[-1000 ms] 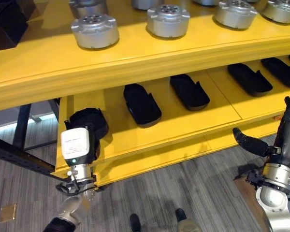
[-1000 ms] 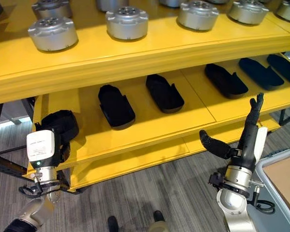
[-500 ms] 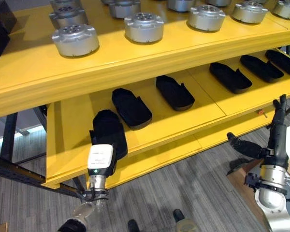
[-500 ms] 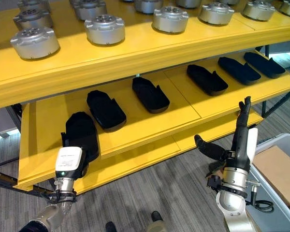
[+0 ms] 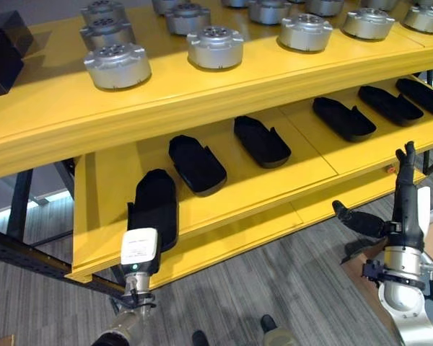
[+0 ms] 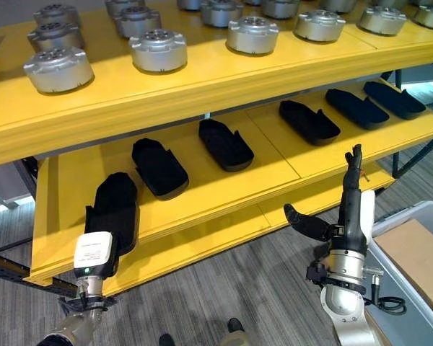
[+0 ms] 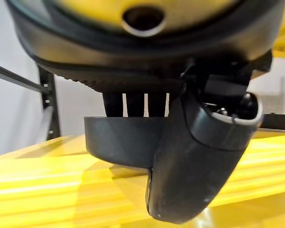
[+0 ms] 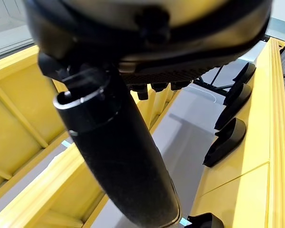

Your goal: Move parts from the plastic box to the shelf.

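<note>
A black moulded part [image 5: 159, 205] lies at the left end of the yellow shelf's lower board [image 5: 274, 189], in line with several like black parts [image 5: 196, 162]. My left hand [image 7: 194, 156] comes up from below the board's front edge. Its thumb is on the near side of the part's wall [image 7: 118, 142] and its fingers [image 7: 135, 104] go behind it, so it is shut on the part. My right hand [image 5: 403, 209] stands upright before the lower board's right end, open, thumb out to the side, holding nothing.
Several silver round parts [image 5: 215, 47] stand on the upper board [image 5: 202, 90]. A grey plastic box [image 6: 400, 216] with cardboard inside sits on the floor at the lower right. A dark metal frame [image 5: 29, 254] stands left of the shelf.
The camera has shifted. My left hand has carried the black part from the shelf's left corner further onto the lower board, where it now lies flat. The right hand stays upright and open.
</note>
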{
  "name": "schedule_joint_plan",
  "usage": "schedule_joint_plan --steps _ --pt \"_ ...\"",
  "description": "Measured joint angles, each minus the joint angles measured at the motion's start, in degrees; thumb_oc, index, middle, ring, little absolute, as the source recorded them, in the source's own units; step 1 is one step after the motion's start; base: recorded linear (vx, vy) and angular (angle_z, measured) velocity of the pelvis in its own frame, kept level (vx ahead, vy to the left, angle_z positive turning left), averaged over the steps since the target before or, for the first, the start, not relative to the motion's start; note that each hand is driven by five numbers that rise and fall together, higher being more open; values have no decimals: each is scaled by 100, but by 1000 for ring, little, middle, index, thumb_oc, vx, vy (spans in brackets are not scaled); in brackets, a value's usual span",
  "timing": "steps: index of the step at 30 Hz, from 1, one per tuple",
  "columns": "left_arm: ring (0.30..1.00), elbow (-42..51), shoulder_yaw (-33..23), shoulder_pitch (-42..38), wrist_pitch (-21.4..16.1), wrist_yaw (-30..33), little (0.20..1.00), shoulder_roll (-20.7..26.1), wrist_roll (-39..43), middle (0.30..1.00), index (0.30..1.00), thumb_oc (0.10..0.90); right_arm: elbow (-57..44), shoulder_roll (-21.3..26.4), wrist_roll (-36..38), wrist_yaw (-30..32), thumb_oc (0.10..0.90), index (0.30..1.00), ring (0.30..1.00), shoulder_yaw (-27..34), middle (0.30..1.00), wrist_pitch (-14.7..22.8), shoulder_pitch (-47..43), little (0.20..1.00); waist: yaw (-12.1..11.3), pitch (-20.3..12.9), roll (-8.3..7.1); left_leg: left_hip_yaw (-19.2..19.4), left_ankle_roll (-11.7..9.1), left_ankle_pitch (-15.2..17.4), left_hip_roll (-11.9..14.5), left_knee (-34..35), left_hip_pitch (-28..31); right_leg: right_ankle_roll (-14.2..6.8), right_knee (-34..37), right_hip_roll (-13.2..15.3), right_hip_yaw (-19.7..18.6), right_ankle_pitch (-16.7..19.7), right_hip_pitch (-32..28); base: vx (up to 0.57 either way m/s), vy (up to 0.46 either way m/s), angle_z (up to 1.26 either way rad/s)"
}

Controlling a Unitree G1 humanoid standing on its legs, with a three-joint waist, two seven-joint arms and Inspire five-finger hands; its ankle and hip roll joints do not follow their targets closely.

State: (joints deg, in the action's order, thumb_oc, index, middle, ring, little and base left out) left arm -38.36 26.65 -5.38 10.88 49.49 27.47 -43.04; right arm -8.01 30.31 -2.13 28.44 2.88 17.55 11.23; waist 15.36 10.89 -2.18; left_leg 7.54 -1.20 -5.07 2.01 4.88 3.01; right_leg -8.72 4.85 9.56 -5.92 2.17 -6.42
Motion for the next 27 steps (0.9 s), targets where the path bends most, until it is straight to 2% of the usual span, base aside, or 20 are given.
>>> schedule_joint_plan --steps 5,12,18,20,21,27 --pt "300 -118 -247 -11 188 55 300 -134 16 300 300 400 0 169 -18 -64 900 1000 1000 -50 1000 -3 0 1000 6 0 0 2 2 1 -1 0 0 0 0 0 0 0 1 47 42 0" --pt "300 -164 -263 -14 190 128 300 -133 144 300 300 400 212 221 -122 -161 900 1000 1000 -195 1000 -27 1 1000 20 5 8 19 49 34 -5 0 -15 -3 0 7 -5 -3 27 49 67 -2" --pt "300 -170 -203 -79 226 177 300 -134 337 300 300 400 211 403 -126 -348 900 1000 1000 -252 1000 -28 -5 1000 82 78 128 118 78 27 -38 -2 -117 -47 -76 38 -106 -17 223 33 81 -7" --pt "300 -190 -189 -162 271 254 300 -134 463 300 300 400 207 531 -202 -406 900 1000 1000 -271 1000 -20 -109 1000 106 156 217 162 69 24 -40 -2 -251 -118 -149 41 -159 -50 409 2 99 -7" --pt "300 -222 -180 -239 288 289 300 -138 472 300 300 400 207 589 -223 -411 900 1000 1000 -270 1000 -20 -123 1000 169 245 233 155 79 -1 -57 -4 -282 -112 -152 47 -161 -24 436 -3 123 0" --pt "300 -340 -139 -682 296 656 300 -141 860 300 300 400 209 882 -232 -513 900 1000 1000 -395 1000 -22 -376 1000 185 690 395 384 111 -63 -36 -26 -592 -126 -355 47 -275 -21 904 -29 86 -3"
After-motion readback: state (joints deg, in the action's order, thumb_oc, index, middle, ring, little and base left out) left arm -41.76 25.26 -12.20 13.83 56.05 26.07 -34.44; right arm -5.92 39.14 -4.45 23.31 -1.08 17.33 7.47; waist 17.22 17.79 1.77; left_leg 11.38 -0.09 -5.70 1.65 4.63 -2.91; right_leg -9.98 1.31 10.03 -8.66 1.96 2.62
